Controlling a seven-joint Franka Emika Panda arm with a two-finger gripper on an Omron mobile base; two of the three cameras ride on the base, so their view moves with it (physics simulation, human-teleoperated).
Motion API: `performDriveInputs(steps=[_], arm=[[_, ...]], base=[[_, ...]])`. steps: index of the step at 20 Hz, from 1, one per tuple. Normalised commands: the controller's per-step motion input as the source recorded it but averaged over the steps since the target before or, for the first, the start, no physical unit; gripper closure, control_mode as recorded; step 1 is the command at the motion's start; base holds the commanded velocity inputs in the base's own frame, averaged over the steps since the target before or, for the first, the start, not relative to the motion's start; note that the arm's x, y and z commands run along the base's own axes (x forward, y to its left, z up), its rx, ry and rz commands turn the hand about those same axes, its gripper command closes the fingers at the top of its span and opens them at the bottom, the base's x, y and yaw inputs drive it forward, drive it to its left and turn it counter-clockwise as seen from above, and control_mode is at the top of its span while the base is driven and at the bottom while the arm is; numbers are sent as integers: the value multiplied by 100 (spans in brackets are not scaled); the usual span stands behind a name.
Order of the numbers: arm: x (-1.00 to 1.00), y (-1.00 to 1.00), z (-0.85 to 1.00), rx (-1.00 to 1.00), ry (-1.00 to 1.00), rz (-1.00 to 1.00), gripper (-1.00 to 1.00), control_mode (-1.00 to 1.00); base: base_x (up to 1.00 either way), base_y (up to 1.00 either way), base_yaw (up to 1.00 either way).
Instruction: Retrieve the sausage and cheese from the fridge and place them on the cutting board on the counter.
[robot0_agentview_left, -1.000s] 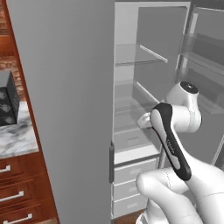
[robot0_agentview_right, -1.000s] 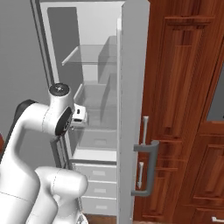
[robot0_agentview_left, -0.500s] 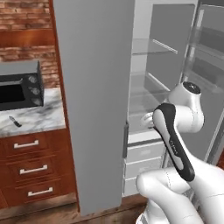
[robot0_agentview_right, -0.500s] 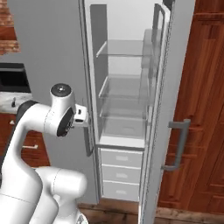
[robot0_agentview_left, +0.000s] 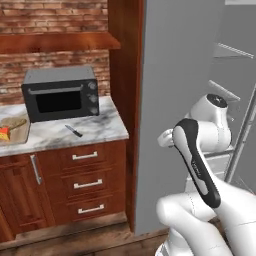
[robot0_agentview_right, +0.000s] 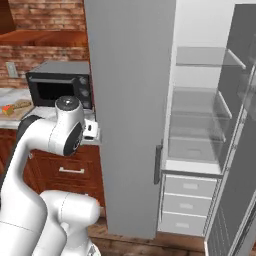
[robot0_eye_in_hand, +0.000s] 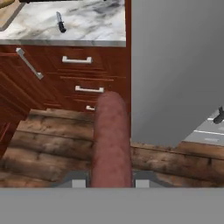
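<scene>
**Sausage in the gripper, clear of the fridge**

Gripper (robot0_eye_in_hand: 111, 181) clamped narrow on the sausage (robot0_eye_in_hand: 111, 140), which juts forward between the jaws over wooden floor. Fridge (robot0_agentview_right: 131, 100) stands with one door open, its shelves bare. Left of it, the counter (robot0_agentview_left: 95, 130) carries a microwave (robot0_agentview_left: 61, 93), a knife (robot0_agentview_left: 73, 131) and the cutting board (robot0_agentview_left: 17, 134), with the cheese (robot0_agentview_left: 4, 133) lying on the board.

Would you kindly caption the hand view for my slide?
Gripper shut on the sausage, above the wooden floor beside the fridge.
</scene>
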Motion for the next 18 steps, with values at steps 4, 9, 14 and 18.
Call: performDriveInputs(steps=[4, 9, 14, 18], arm=[[0, 0, 0, 0, 0, 0, 100, 100], [0, 0, 0, 0, 0, 0, 100, 100], [0, 0, 0, 0, 0, 0, 100, 100], [0, 0, 0, 0, 0, 0, 100, 100]], base=[[0, 94, 0], [6, 94, 0], [34, 88, -3], [55, 73, -11]])
